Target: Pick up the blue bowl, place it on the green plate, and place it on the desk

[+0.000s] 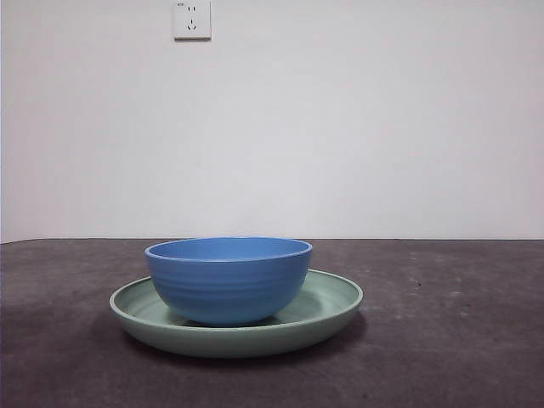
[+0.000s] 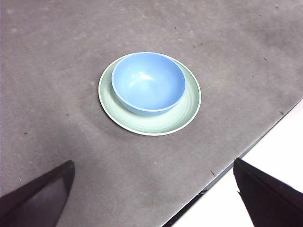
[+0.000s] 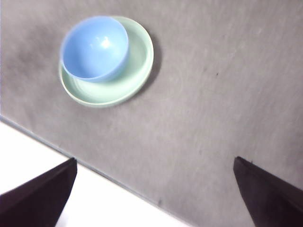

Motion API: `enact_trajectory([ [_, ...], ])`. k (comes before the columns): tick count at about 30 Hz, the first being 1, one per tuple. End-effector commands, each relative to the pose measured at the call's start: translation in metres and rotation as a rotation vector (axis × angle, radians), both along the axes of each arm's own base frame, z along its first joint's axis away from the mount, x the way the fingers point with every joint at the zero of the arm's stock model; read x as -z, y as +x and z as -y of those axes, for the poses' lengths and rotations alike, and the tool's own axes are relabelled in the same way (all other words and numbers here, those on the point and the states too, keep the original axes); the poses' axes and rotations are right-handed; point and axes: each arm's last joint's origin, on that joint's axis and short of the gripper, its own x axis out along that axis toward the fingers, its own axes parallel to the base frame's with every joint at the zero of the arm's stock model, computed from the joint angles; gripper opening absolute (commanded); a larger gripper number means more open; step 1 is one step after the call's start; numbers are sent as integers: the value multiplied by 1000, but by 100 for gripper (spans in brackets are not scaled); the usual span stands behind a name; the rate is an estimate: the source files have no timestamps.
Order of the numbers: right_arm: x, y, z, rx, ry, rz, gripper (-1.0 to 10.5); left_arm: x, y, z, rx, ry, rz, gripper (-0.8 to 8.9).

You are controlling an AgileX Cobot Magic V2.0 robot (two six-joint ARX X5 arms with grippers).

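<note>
No text, label, brand or number can be read anywhere. The blue bowl (image 1: 228, 279), the green plate (image 1: 327, 313) and the desk (image 1: 459, 340) carry no markings, and the wall socket (image 1: 192, 19) shows only its slots.

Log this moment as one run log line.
blue bowl: upright in green plate | plate: on desk | left gripper: open, clear | right gripper: open, clear

Left gripper (image 2: 154, 198) fingers (image 2: 40, 196): matte black, tapered wedges. Right gripper (image 3: 154, 198) fingers (image 3: 270, 196): identical black wedges, unmarked.
</note>
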Motion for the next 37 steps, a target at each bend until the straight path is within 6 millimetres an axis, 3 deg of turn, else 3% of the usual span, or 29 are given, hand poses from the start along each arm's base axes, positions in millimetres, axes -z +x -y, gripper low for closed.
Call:
enact_trajectory([
  [1, -1, -13, 7, -6, 2, 8, 599, -2, 0, 1, 7, -12, 4, 656],
  [7, -1, -21, 12, 12, 33, 21, 599, -3, 0, 1, 7, -17, 9, 655],
  [9, -1, -21, 12, 15, 36, 20, 599, -3, 0, 1, 7, -16, 9, 612],
  [10, -1, -21, 12, 15, 36, 21, 571, -3, 0, 1, 7, -16, 8, 518],
  [11, -1, -21, 12, 15, 37, 21, 433, -2, 0, 1, 8, -14, 8, 357],
  [13, -1, -21, 12, 16, 36, 24, -1, -2, 0, 1, 12, -10, 12, -15],
  [14, -2, -21, 12, 17, 35, 29, 33, -3, 0, 1, 12, -12, 13, 32],
  [37, -3, -20, 12, 18, 45, 42, 31, -1, -1, -1, 4, -32, 35, 7],
])
